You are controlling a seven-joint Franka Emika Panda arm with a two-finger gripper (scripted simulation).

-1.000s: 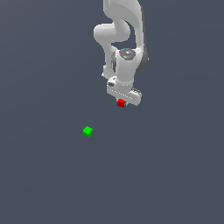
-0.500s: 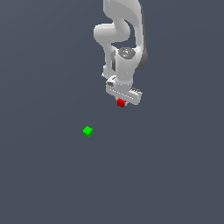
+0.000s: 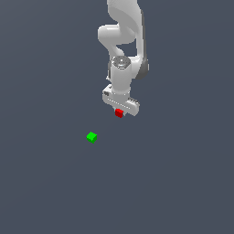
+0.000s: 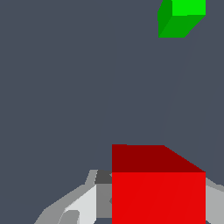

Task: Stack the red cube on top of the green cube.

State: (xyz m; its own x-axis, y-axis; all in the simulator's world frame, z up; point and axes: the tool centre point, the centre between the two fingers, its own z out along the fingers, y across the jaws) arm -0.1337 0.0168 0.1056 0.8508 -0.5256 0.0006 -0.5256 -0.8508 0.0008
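Note:
The red cube sits between the fingers of my gripper, which is shut on it. In the wrist view the red cube fills the lower part of the picture, with a grey finger against its side. The green cube lies alone on the dark floor, toward the exterior view's left of the gripper and lower in that picture, apart from it. It also shows in the wrist view, some way from the red cube.
The white arm reaches down from the top of the exterior view. The plain dark grey floor lies all around, and no other objects show.
The gripper and the red cube in it have moved together toward the exterior view's left and lower in the picture, closer to the green cube. The green cube has not moved.

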